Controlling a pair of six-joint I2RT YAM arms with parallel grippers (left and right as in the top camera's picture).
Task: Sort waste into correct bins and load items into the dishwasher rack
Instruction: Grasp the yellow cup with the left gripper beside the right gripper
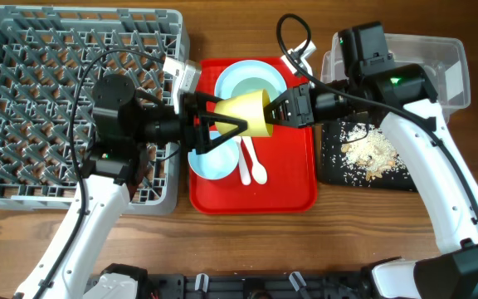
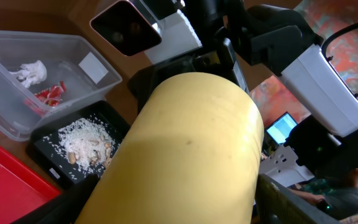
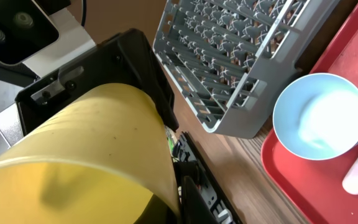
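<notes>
A small yellow cup (image 1: pixel 251 112) hangs on its side in the air above the red serving tray (image 1: pixel 293 187). My right gripper (image 1: pixel 274 111) is shut on the cup's rim, one finger (image 3: pixel 194 199) outside the wall. My left gripper (image 1: pixel 231 114) is open, and its fingers (image 2: pixel 291 199) straddle the cup's (image 2: pixel 191 149) closed end with a gap showing on one side. A pale-blue plate (image 1: pixel 251 76), a pale bowl (image 1: pixel 214 164), a white fork (image 1: pixel 246 162) and spoon (image 1: pixel 258 172) lie on the red tray. The grey dishwasher rack (image 1: pixel 23 50) stands at the left.
The clear tub (image 1: pixel 448 62) at the back right holds a white tissue (image 2: pixel 30 71) and a red wrapper (image 2: pixel 51 93). In front of it the black tray (image 1: pixel 334 166) carries rice crumbs (image 1: pixel 372 149). Both arms cross over the red tray.
</notes>
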